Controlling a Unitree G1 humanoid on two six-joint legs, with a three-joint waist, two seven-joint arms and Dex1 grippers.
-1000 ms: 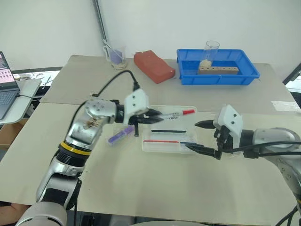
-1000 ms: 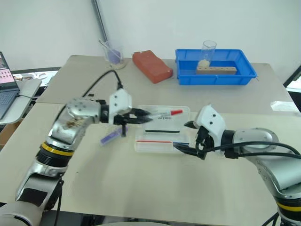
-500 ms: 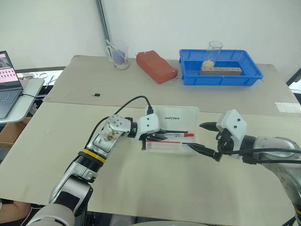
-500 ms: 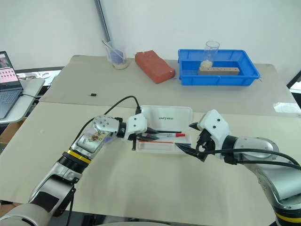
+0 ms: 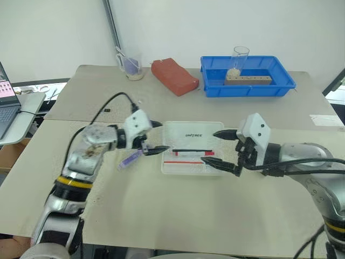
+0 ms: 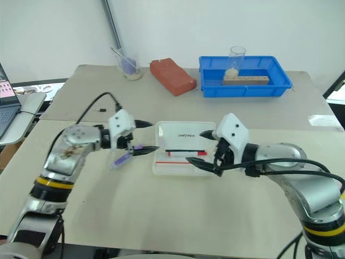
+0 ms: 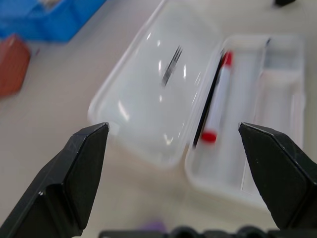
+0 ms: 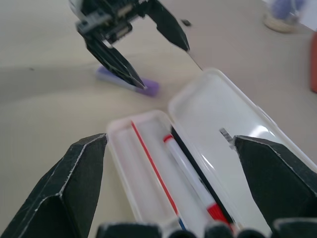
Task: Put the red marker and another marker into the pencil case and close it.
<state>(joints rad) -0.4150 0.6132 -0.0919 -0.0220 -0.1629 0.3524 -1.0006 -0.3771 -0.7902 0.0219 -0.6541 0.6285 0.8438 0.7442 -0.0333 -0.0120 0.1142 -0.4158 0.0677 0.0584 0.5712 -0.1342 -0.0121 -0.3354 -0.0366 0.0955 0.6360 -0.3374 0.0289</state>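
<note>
Right, the red marker [image 7: 216, 101] is lying in the tray of the pencil case [image 5: 190, 156], alongside a thin red pen [image 8: 152, 170] and a dark pen, so I judge the first half of the job done. The lid [image 5: 193, 133] lies flat open on the far side, lettering up, which leaves the tray free for the second item.

My left gripper [image 5: 153, 137] hangs just beside the case's left end, jaws spread wide and holding nothing. I read that as the right posture for what comes next: the purple highlighter [image 5: 130, 159] lies on the table [image 5: 161, 216] just below and to the left of those fingers, apart from the case, so it is the obvious next pick.

My right gripper [image 5: 220, 148] sits at the case's right end, jaws also fully apart and empty, one finger over the lid edge and the other low by the tray's front corner (I cannot tell whether it touches the plastic). I think it is there to steady the case or to fold the lid later.

The highlighter is short and chunky, so it should seat easily; the risk I see is nudging the light case while reaching.
</note>
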